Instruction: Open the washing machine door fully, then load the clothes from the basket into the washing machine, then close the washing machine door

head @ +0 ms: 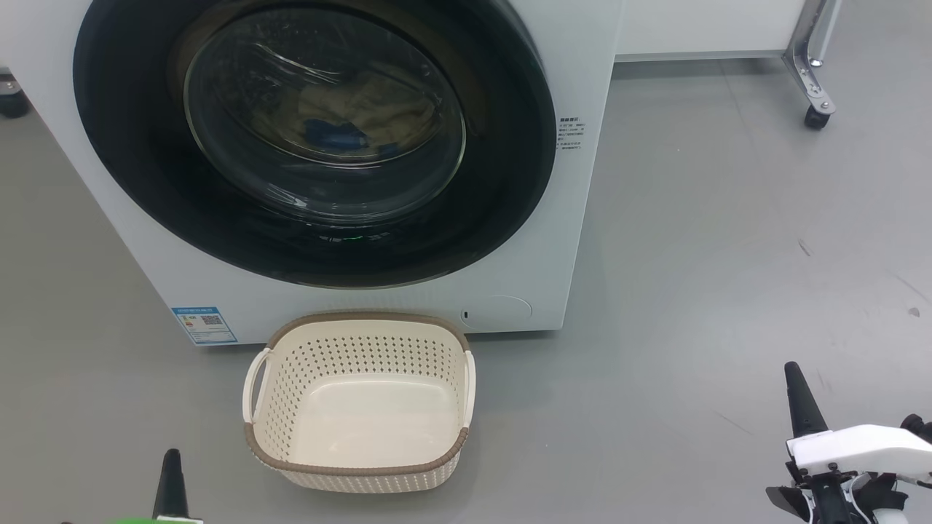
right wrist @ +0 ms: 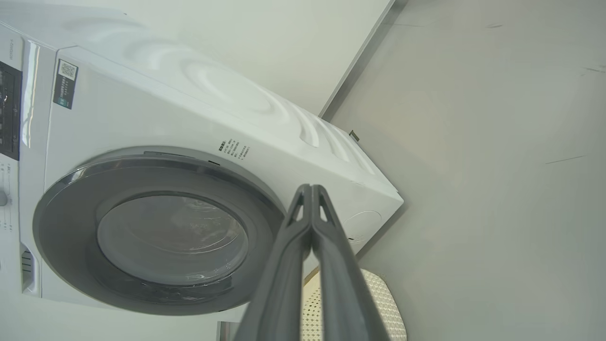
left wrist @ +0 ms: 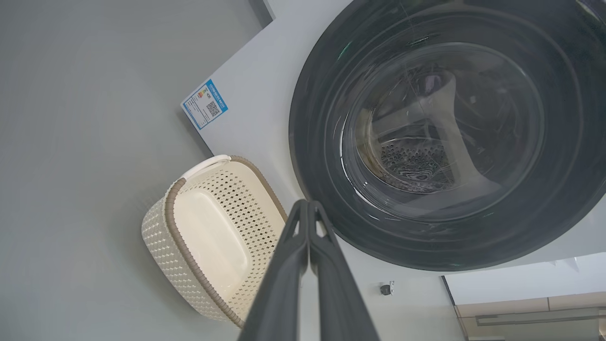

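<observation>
The washing machine (head: 582,218) fills the upper head view, and its round black-rimmed door (head: 131,167) lies shut against the front. Behind the glass bowl I make out the clothes (head: 364,116), pale fabric with a blue patch, inside the drum. On the floor just before the machine stands the cream basket (head: 360,407), with nothing in it. My left gripper (head: 171,466) is shut at the lower left, apart from the basket. Low at the right edge, my right gripper (head: 795,378) is shut too, holding nothing. In both wrist views the fingers (left wrist: 307,213) (right wrist: 311,196) press together.
A blue label sticker (head: 204,324) marks the machine's lower left corner. A white cabinet stands on a metal leg with a castor (head: 817,116) at the far right. Grey floor (head: 728,291) stretches to the right of the machine. Another dark castor (head: 13,102) sits at the left edge.
</observation>
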Available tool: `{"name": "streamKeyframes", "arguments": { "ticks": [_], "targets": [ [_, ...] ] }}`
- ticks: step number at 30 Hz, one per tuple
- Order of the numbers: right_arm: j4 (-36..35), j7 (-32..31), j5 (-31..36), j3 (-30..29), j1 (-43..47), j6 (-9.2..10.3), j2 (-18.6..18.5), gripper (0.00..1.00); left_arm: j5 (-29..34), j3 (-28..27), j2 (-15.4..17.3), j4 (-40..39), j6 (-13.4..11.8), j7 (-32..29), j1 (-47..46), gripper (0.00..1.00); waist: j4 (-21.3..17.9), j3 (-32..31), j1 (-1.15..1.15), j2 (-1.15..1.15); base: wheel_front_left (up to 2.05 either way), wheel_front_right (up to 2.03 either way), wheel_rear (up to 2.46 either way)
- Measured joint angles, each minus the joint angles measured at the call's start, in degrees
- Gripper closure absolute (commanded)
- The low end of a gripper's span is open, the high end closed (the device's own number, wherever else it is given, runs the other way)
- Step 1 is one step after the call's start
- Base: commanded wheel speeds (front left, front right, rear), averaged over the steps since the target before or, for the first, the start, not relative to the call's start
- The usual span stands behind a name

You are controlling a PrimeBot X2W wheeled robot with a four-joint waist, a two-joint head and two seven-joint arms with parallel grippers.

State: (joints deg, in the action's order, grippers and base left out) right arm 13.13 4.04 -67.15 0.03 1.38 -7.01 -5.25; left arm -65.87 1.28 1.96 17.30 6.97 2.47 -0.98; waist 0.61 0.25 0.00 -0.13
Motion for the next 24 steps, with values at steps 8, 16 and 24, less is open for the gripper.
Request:
{"name": "streamKeyframes", "arguments": {
  "ticks": [8, 16, 24],
  "targets": [
    [0.4, -1.6, -6.1, -0.6, -0.8, 0.00, 0.0, 1.00, -5.8, -0.9, 0.2, -0.3, 0.0, -1.5, -0.4, 1.00, -0.1, 0.0, 0.00, 0.00, 0.00, 0.00, 0.00],
    [0.8, -2.9, -12.1, -1.3, -1.9, 0.00, 0.0, 1.00, -11.6, -1.5, 0.4, -0.6, 0.0, -3.0, -1.2, 1.00, -0.3, 0.0, 0.00, 0.00, 0.00, 0.00, 0.00],
    [1.3, -4.3, -18.3, -2.0, -2.7, 0.00, 0.0, 1.00, -17.9, -2.4, 0.5, -0.9, 0.0, -4.6, -1.4, 1.00, -0.4, 0.0, 0.00, 0.00, 0.00, 0.00, 0.00]
  ]
}}
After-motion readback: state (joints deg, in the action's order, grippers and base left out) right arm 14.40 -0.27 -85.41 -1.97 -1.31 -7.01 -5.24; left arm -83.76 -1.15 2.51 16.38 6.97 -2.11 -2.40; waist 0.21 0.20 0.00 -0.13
